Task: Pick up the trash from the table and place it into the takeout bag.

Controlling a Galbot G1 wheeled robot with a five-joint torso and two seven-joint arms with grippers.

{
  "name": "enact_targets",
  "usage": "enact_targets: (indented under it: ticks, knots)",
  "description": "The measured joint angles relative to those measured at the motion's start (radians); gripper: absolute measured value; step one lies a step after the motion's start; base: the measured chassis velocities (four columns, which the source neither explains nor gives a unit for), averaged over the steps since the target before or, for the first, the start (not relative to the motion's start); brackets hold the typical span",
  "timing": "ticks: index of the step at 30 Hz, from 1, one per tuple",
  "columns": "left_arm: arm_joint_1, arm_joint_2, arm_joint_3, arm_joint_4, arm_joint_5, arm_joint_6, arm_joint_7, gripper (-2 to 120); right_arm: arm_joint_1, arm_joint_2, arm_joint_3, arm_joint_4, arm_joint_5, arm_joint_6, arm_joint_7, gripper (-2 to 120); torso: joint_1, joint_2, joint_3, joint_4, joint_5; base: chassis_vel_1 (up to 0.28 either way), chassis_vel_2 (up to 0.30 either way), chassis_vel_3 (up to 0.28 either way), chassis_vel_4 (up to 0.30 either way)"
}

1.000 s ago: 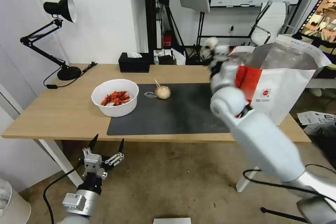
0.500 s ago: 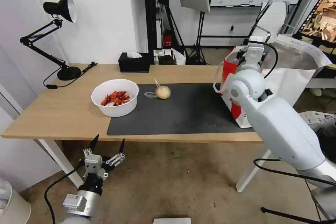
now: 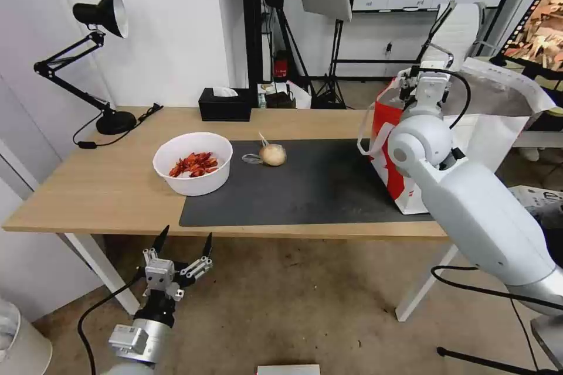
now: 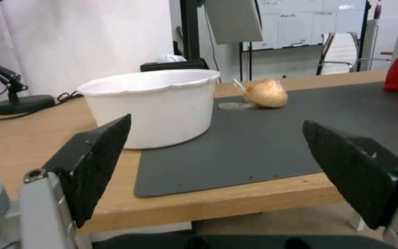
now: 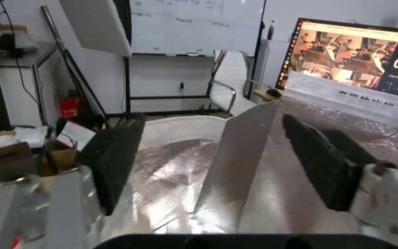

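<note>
Right gripper (image 3: 423, 79) hangs with jaws apart and nothing between them over the foil-lined mouth of the takeout bag (image 3: 469, 146). Remaining trash lies toward its 9 o'clock on the table (image 3: 99, 187): the wrapped beige lump (image 3: 272, 154), then the white bowl of red shells (image 3: 193, 163). Left gripper (image 3: 179, 258), jaws apart, waits in front of the table edge, nearer the bowl.
</note>
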Motion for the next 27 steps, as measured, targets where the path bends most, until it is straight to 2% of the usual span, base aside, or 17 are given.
enact_targets:
  ticks: [1, 4, 8, 10, 11, 13, 14, 15, 17, 18, 21, 22, 23, 25, 26, 27]
  knots:
    - [0.000, 0.000, 0.000, 0.000, 0.000, 0.000, 0.000, 100, 0.000, 0.000, 0.000, 0.000, 0.000, 0.000, 0.000, 82, 0.000, 0.000, 0.000, 0.0000, 0.0000, 0.000, 0.000, 0.000, 0.000]
    - [0.002, -0.001, 0.001, -0.003, 0.000, 0.000, 0.000, 100, -0.002, -0.010, 0.000, 0.012, 0.011, 0.002, -0.003, 96, 0.000, 0.000, 0.000, 0.0000, 0.0000, 0.000, 0.000, 0.000, 0.000]
    - [0.002, 0.001, 0.001, -0.010, 0.000, 0.000, 0.000, 100, -0.015, -0.024, 0.006, 0.035, 0.026, 0.014, -0.014, 100, 0.000, 0.000, 0.000, 0.0001, 0.0000, 0.000, 0.000, 0.000, 0.000]
    - [0.000, 0.004, 0.001, -0.017, -0.003, 0.000, 0.000, 100, -0.046, -0.049, 0.026, 0.076, 0.059, 0.088, -0.077, 100, 0.000, 0.000, 0.000, 0.0000, 0.0001, 0.000, 0.000, 0.000, 0.000]
    - [0.000, 0.004, 0.001, -0.017, -0.003, 0.000, 0.000, 100, -0.046, -0.049, 0.026, 0.076, 0.059, 0.088, -0.077, 100, 0.000, 0.000, 0.000, 0.0000, 0.0001, 0.000, 0.000, 0.000, 0.000]
    - [-0.001, 0.006, 0.001, -0.026, -0.007, 0.000, 0.000, 100, -0.124, -0.093, 0.078, 0.152, 0.092, 0.240, -0.293, 100, 0.000, 0.000, 0.000, 0.0002, -0.0002, 0.000, 0.000, 0.000, 0.000]
    - [-0.001, 0.006, 0.001, -0.026, -0.007, 0.000, 0.000, 100, -0.124, -0.093, 0.078, 0.152, 0.092, 0.240, -0.293, 100, 0.000, 0.000, 0.000, 0.0002, -0.0002, 0.000, 0.000, 0.000, 0.000]
    - [-0.001, 0.006, 0.001, -0.029, -0.009, -0.002, 0.000, 100, -0.184, -0.115, 0.107, 0.189, 0.089, 0.307, -0.403, 100, 0.000, 0.000, 0.000, 0.0002, -0.0002, 0.000, 0.000, 0.000, 0.000]
    - [-0.001, 0.003, -0.001, -0.032, -0.011, -0.009, 0.000, 100, -0.312, -0.154, 0.150, 0.259, 0.086, 0.401, -0.545, 100, 0.000, 0.000, 0.000, -0.0001, 0.0004, 0.000, 0.000, 0.000, 0.000]
    - [-0.001, 0.003, -0.001, -0.032, -0.011, -0.009, 0.000, 100, -0.312, -0.154, 0.150, 0.259, 0.086, 0.401, -0.545, 100, 0.000, 0.000, 0.000, -0.0001, 0.0004, 0.000, 0.000, 0.000, 0.000]
    - [-0.002, -0.006, 0.002, -0.032, -0.011, -0.020, 0.002, 100, -0.521, -0.192, 0.228, 0.364, 0.068, 0.481, -0.684, 100, 0.000, 0.000, 0.000, 0.0000, 0.0001, 0.000, 0.000, 0.000, 0.000]
    - [-0.002, -0.006, 0.002, -0.032, -0.011, -0.020, 0.002, 100, -0.521, -0.192, 0.228, 0.364, 0.068, 0.481, -0.684, 100, 0.000, 0.000, 0.000, 0.0000, 0.0001, 0.000, 0.000, 0.000, 0.000]
    - [-0.003, -0.007, 0.003, -0.032, -0.011, -0.022, 0.002, 100, -0.608, -0.192, 0.269, 0.398, 0.043, 0.502, -0.730, 100, 0.000, 0.000, 0.000, 0.0000, -0.0001, 0.000, 0.000, 0.000, 0.000]
    - [-0.004, -0.009, 0.005, -0.032, -0.011, -0.024, 0.003, 100, -0.781, -0.172, 0.353, 0.442, -0.022, 0.540, -0.805, 100, 0.000, 0.000, 0.000, 0.0001, 0.0000, 0.000, 0.000, 0.000, 0.000]
    - [-0.004, -0.009, 0.005, -0.032, -0.011, -0.024, 0.003, 100, -0.781, -0.172, 0.353, 0.442, -0.022, 0.540, -0.805, 100, 0.000, 0.000, 0.000, 0.0001, 0.0000, 0.000, 0.000, 0.000, 0.000]
    - [-0.004, -0.009, 0.007, -0.032, -0.010, -0.026, 0.003, 100, -0.878, -0.151, 0.403, 0.459, -0.064, 0.554, -0.838, 100, 0.000, 0.000, 0.000, -0.0001, 0.0000, 0.000, 0.000, 0.000, 0.000]
